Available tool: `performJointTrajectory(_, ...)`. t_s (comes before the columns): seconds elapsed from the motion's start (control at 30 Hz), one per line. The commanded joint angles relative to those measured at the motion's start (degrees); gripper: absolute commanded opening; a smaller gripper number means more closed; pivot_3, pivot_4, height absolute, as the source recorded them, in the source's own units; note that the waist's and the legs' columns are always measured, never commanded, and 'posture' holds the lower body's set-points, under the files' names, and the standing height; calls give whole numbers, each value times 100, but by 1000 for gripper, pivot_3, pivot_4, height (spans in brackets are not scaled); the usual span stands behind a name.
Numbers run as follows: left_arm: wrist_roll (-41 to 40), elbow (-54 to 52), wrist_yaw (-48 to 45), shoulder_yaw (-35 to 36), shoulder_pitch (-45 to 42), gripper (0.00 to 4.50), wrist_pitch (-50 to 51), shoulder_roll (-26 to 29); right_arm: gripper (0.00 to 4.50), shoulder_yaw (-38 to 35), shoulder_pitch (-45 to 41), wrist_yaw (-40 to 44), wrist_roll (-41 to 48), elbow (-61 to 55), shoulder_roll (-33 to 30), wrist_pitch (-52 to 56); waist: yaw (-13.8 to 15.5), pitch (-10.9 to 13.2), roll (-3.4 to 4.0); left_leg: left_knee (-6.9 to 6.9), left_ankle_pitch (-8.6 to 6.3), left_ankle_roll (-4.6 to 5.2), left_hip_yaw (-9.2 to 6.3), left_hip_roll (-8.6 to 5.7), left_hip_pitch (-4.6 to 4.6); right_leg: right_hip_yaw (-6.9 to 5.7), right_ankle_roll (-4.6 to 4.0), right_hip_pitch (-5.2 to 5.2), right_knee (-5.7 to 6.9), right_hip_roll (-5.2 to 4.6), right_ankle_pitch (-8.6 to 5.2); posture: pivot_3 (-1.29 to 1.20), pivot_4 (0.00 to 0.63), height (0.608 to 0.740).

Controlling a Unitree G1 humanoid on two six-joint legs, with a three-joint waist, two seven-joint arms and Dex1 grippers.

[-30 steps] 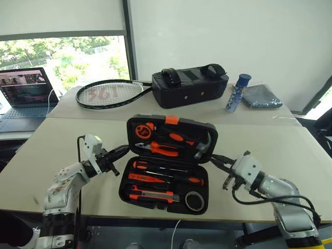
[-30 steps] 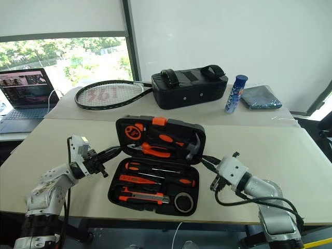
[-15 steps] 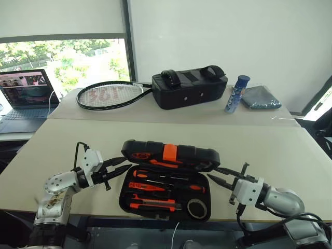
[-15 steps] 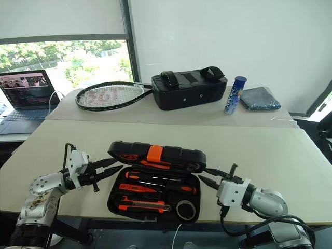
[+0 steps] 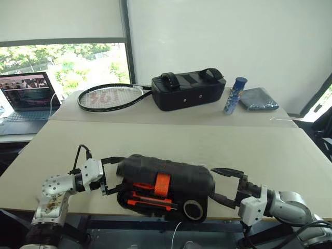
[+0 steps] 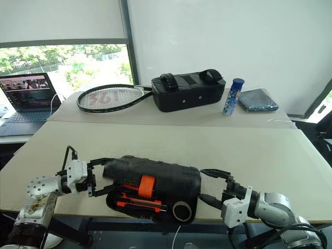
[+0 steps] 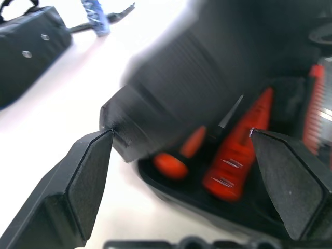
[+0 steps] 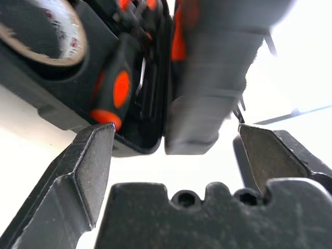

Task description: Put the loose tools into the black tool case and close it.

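Observation:
The black tool case (image 5: 171, 174) lies at the table's front edge, its lid blurred and lowered almost onto the base, orange latch (image 5: 163, 184) facing me. In the remaining gap I see the grey tape roll (image 5: 192, 209), the utility knife (image 5: 148, 202) and screwdriver handles (image 7: 233, 161) seated in the moulded slots. My left gripper (image 5: 116, 174) is open at the case's left end, its fingers straddling the lid's corner without gripping. My right gripper (image 5: 213, 183) is open at the right end, fingers either side of the lid and base edges (image 8: 192, 119).
On the far table lie a tennis racket (image 5: 111, 96), a black fabric bag with straps (image 5: 188, 88), a blue can (image 5: 232, 95) and a folded grey cloth (image 5: 258, 98). A laptop (image 5: 28, 98) stands at the far left. The case overhangs close to the table's front edge.
The lid has swung from upright down over the base. Both grippers went from shut to open and drew back and lower beside the case.

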Motion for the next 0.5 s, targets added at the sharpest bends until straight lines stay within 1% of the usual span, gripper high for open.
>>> performJointTrajectory(0.03, -241, -121, 307, 186, 122, 4500, 496, 107, 4465, -12, 259, -98, 72, 89, -218, -168, 11, -2, -1, 0, 0, 0, 0, 1, 0, 0, 1, 2, 0, -1, 0, 0, 150, 740)
performJointTrajectory(0.13, -261, 36, 231, 279, 287, 4500, 772, 413, 4465, -45, 515, -32, 413, 187, -422, 98, -6, -2, -1, 0, 0, 0, 1, 3, 4, -1, 3, 4, 2, 0, -1, 0, 150, 740)
performJointTrajectory(0.2, -398, 198, 327, 418, 301, 4500, 1250, 624, 4465, -90, 642, 10, 574, 250, -590, 180, -41, -3, 1, -1, 0, 0, 1, 7, 9, -2, -5, 4, 5, 1, -5, 0, 150, 740)
performJointTrajectory(0.27, -578, 289, 460, 532, 248, 4500, 1818, 776, 4465, -94, 753, 113, 882, 186, -697, 348, -130, -3, 2, -4, 0, 1, 10, 11, 27, 2, -36, 8, 17, 2, -18, 0, 150, 740)
performJointTrajectory(0.3, -630, 313, 440, 543, 233, 4500, 1987, 843, 4465, -110, 772, 105, 878, 150, -745, 311, -163, -2, 0, -4, 2, 4, 10, 11, 36, 3, -39, 9, 26, 4, -18, 0, 150, 740)
performJointTrajectory(0.33, -690, 330, 446, 571, 201, 4500, 2237, 909, 3955, -97, 817, 163, 1043, 63, -786, 428, -179, 0, -3, -4, 3, 5, 9, 11, 42, 5, -41, 8, 39, 5, -18, 0, 150, 740)
performJointTrajectory(0.37, -723, 337, 446, 594, 182, 4500, 2401, 949, 3786, -89, 847, 197, 1142, 0, -814, 502, -185, 0, -3, -3, 3, 6, 9, 7, 49, 9, -43, 8, 48, 5, -19, 0, 150, 740)
performJointTrajectory(0.4, -784, 342, 405, 612, 151, 4500, 2629, 1001, 3426, -45, 906, 287, 1279, -104, -865, 618, -178, 0, -4, -3, 4, 6, 9, 6, 54, 10, -43, 10, 53, 4, -19, 0, 150, 740)
performJointTrajectory(0.43, -909, 306, 393, 648, 116, 4500, 2942, 1030, 3174, 1, 951, 358, 1387, -197, -895, 688, -170, 1, -5, -3, 4, 6, 9, 6, 55, 10, -43, 9, 55, 4, -19, 0, 150, 740)
performJointTrajectory(0.47, -991, 257, 349, 655, 108, 4500, 3147, 1054, 2777, 13, 978, 390, 1399, -267, -901, 722, -164, 1, -5, -3, 4, 7, 9, 6, 55, 9, -44, 7, 56, 4, -19, 0, 150, 740)
performJointTrajectory(0.5, -1002, 216, 276, 630, 111, 4500, 3230, 1087, 2479, 45, 1007, 447, 1462, -338, -905, 822, -160, 2, -7, -3, 5, 8, 10, 6, 55, 10, -44, 7, 57, 3, -19, 0, 150, 740)
